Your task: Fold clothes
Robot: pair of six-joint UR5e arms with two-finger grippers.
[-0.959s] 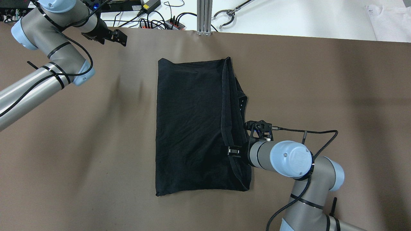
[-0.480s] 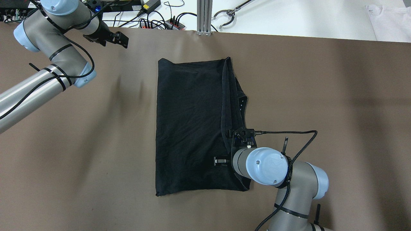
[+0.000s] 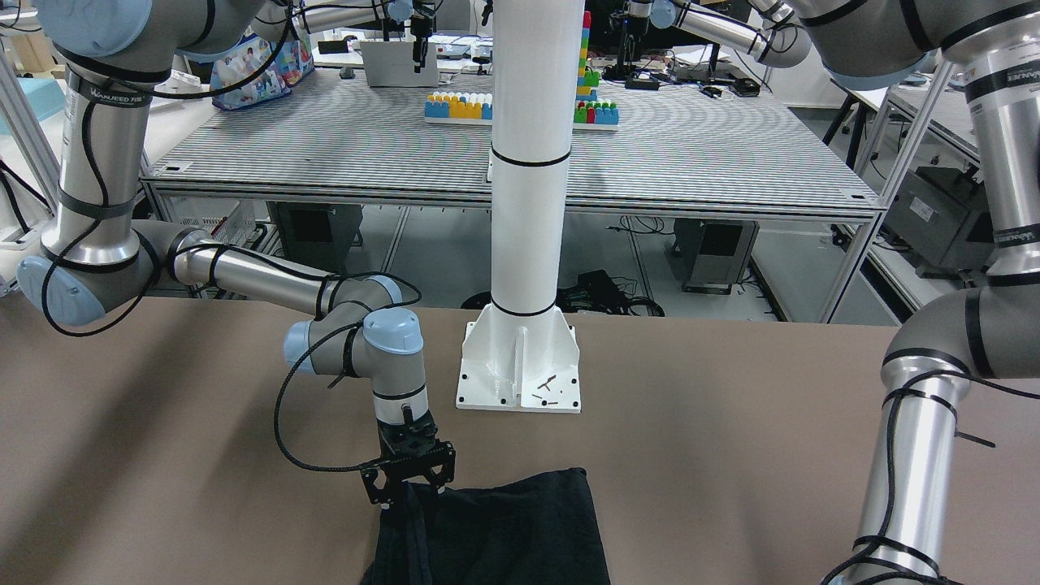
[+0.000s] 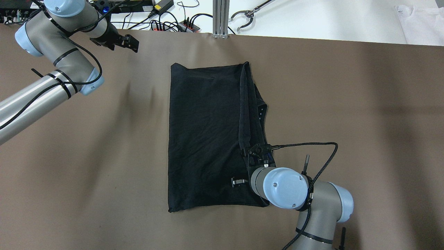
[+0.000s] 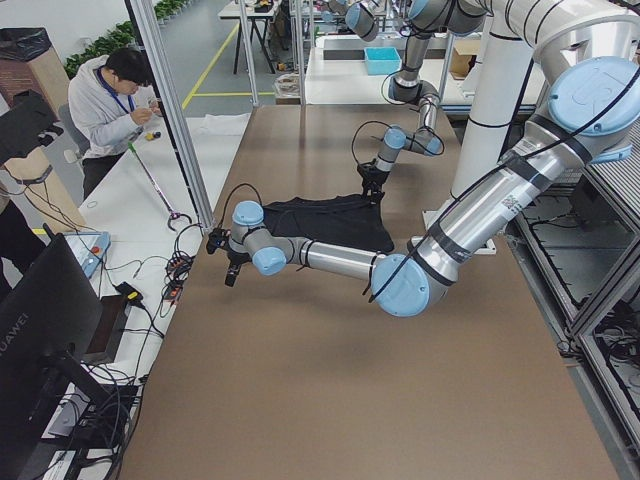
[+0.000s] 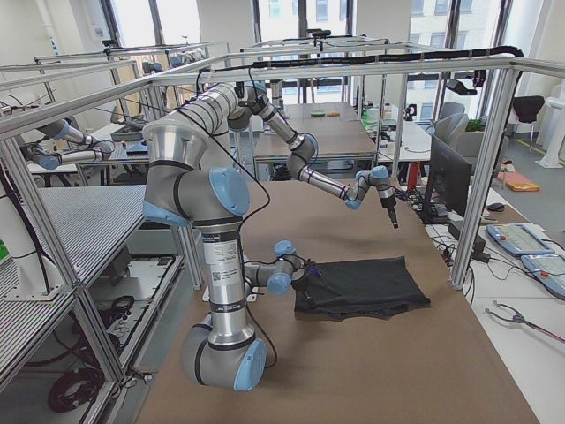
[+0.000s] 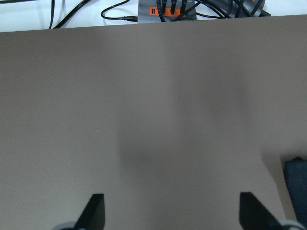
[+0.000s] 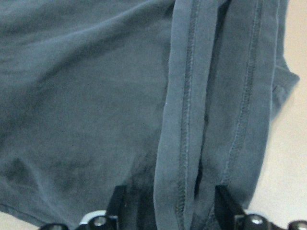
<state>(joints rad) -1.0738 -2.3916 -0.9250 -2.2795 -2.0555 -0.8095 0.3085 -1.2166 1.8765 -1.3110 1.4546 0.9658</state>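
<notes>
The black cloth lies flat mid-table as a tall rectangle, with its hemmed layers bunched along its right side. It also shows in the front view and the side views. My right gripper points down over the hem near the cloth's near right corner. In the right wrist view its fingers stand apart astride the hemmed strips. My left gripper is open and empty at the table's far left; its wrist view shows bare table and a cloth corner.
The white pole base stands on the table's robot side. Beyond the far edge are cables and a power strip, a metal post and a white cloth. A person sits at the side bench.
My right gripper has moved toward the near edge, over the hem. The left arm shifted slightly. The cloth lies as before.
</notes>
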